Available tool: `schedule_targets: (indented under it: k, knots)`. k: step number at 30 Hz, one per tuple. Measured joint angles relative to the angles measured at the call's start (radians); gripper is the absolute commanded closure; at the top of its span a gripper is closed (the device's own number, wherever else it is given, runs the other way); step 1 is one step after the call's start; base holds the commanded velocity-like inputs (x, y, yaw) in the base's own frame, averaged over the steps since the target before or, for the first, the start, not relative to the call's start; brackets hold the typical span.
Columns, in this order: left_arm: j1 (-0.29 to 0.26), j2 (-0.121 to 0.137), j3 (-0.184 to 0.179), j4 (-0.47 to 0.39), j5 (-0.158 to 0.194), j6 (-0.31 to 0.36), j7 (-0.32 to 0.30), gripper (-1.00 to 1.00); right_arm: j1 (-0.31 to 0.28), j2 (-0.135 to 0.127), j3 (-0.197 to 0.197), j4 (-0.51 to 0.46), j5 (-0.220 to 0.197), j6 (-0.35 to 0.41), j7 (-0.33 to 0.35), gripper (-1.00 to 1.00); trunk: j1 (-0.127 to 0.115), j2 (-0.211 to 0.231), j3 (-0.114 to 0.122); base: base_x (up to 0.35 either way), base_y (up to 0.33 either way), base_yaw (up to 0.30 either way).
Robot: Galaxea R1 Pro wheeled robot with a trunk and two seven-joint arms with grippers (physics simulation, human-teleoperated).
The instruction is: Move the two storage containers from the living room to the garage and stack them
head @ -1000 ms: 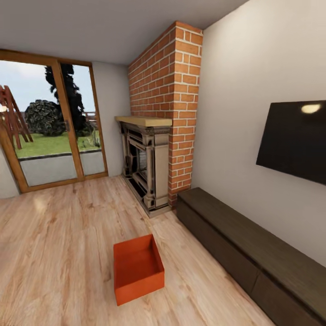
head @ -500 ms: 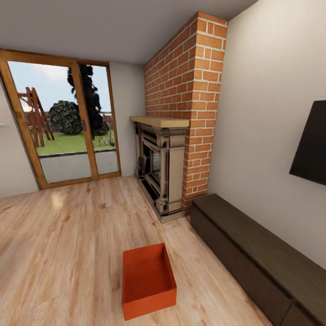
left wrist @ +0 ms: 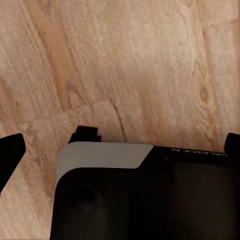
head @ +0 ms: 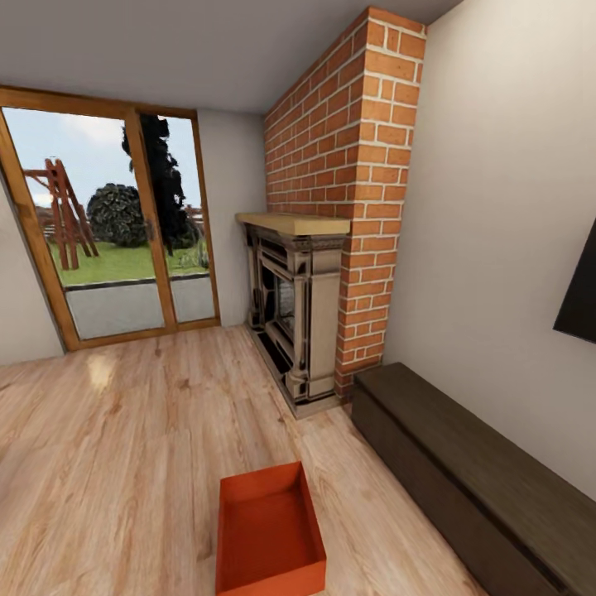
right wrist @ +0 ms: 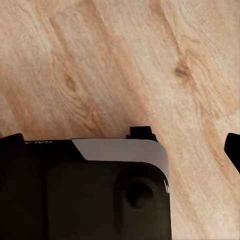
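We are in the living room, facing the brick fireplace (head: pixel 331 248), with one orange-red storage container (head: pixel 266 534) on the light wood plank floor (head: pixel 108 463) just ahead of us, at the bottom edge of the head view. It sits upright and open-topped, its long side running away from us, well apart from the long dark low cabinet (head: pixel 472 472) along the wall at our right. We judge that we are lined up on it like this so both arms can reach its walls; the pickup itself is not yet begun.

In the left wrist view the left gripper (left wrist: pixel 120 145) hangs over bare planks, its dark fingertips far apart at the two sides of the picture, with nothing between them. In the right wrist view the right gripper (right wrist: pixel 120 145) is the same, spread wide over bare planks and holding nothing. Both are probably kept tucked while the base travels.

The glazed patio door (head: pixel 116 232) stands at the far wall.
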Motion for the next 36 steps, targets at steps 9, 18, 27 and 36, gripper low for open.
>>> schedule_targets:
  k: [9,18,27,36]
  knots:
    - [0.000,0.002,0.000,0.000,0.000,0.000,0.000,-1.00,0.000,0.000,0.000,0.000,0.000,0.000,0.000,-1.00,0.000,0.000,0.000,0.016,0.000,0.000]
    - [0.000,0.001,0.000,0.000,-0.001,0.000,0.000,-1.00,0.000,0.000,0.000,0.000,0.000,0.000,0.000,-1.00,0.000,0.000,0.000,0.146,-0.096,0.000]
    - [0.000,0.001,0.000,0.000,0.000,0.000,0.000,-1.00,0.000,0.000,0.000,0.000,0.000,0.000,0.000,-1.00,0.000,0.000,0.000,0.127,-0.081,0.097]
    - [0.000,0.001,0.000,0.000,0.000,0.000,0.000,-1.00,0.000,0.000,0.000,0.000,0.000,0.000,0.000,-1.00,0.000,0.000,0.000,0.004,-0.002,0.261]
